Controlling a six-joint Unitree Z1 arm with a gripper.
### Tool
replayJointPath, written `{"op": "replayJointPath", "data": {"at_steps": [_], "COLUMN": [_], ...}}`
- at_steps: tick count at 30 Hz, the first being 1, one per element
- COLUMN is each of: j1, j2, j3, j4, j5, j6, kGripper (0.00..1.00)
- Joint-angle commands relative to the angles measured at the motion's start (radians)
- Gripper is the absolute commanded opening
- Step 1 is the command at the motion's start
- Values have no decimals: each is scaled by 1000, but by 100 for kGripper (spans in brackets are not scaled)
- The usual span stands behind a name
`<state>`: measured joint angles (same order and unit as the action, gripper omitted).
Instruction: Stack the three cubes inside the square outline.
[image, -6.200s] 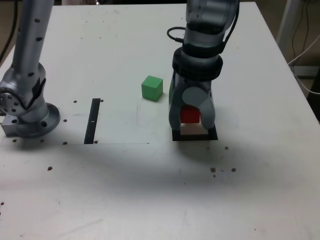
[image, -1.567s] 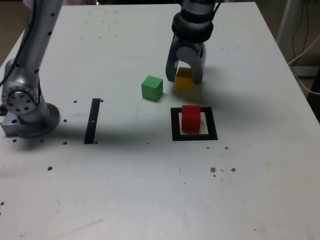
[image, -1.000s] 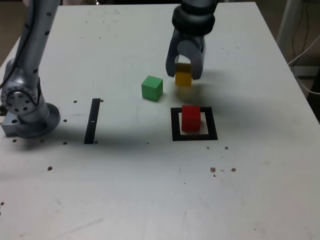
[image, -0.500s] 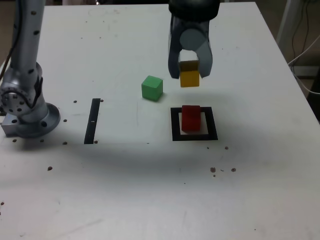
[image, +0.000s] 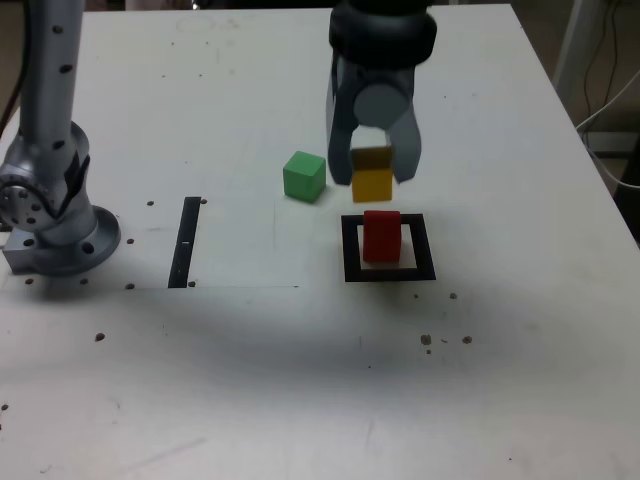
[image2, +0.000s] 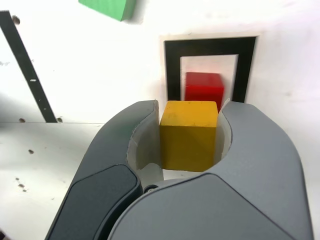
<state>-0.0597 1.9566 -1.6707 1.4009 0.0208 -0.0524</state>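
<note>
The small matte yellow cube (image2: 189, 134) is hanging in the air, pinched by two opposite side faces between the grey curved jaws of the end effector (image: 373, 172), which is closing tight on it. It is sitting above and slightly behind the small matte red cube (image: 381, 236), which is standing inside the thick black square outline with a white centre (image: 350, 250) on the white bench (image: 300, 380). The cube is looking light and rigid, with flat faces giving a square grip; the matte surface is probably not slippery, and it is not looking fragile. Judging from this, gripping on parallel sides near mid-height is working fine, and release needs the cube sitting level and centred on the red one, since the footprint is no wider than the cube itself. The small matte green cube (image: 304, 176) is resting on the bench towards the exterior view's left of the outline, apart from it and still to be stacked; the wrist view is cutting most of it off. The thin black strip (image: 185, 241) is lying further to the exterior view's left, near the grey arm base (image: 55, 225). Hidden: the gripped faces and the underside of the yellow cube, plus the back edge of the outline behind the red cube in the exterior view. How high the yellow cube is clearing the red top is hard to judge.
</note>
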Motion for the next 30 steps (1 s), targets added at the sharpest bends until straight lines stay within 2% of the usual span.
{"op": "replayJointPath", "data": {"at_steps": [1, 20, 22, 27, 28, 30], "j1": [-2, -6, -6, -5, -5, -3], "j2": [20, 91, 94, 101, 102, 101], "j3": [4, -7, -1, 19, 22, 27], "j4": [-5, -50, -59, -76, -77, -76], "j5": [-4, -17, -20, -31, -32, -32], "j6": [0, 12, 17, 33, 35, 35], "kGripper": [29, 30, 40, 84, 89, 92]}}
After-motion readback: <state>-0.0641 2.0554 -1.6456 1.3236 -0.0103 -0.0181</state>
